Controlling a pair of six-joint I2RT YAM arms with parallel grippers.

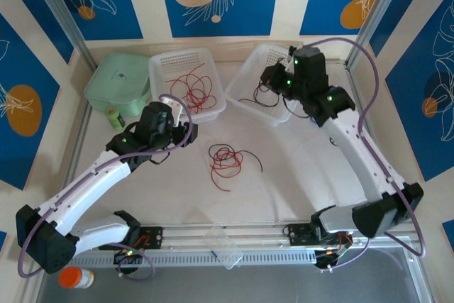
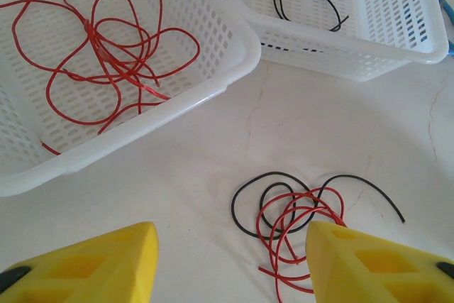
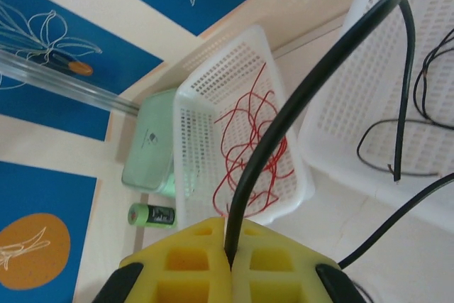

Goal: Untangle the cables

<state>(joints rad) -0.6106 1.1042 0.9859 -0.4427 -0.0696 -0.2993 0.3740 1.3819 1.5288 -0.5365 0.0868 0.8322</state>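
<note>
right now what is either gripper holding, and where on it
Right gripper pinches a black cable partway along, one end hanging free; left gripper is open, empty.

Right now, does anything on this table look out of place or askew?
The right white perforated plastic basket sits skewed, not square with the left white basket. A small clear plastic tray lies across the near rail between the arm bases.

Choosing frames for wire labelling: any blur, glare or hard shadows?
Top external: even, soft light, faint shadows, tangled cables small but crisp. Left wrist: red cables sharp, no glare. Right wrist: the black cable in the right tool looms close and soft-edged.
</note>
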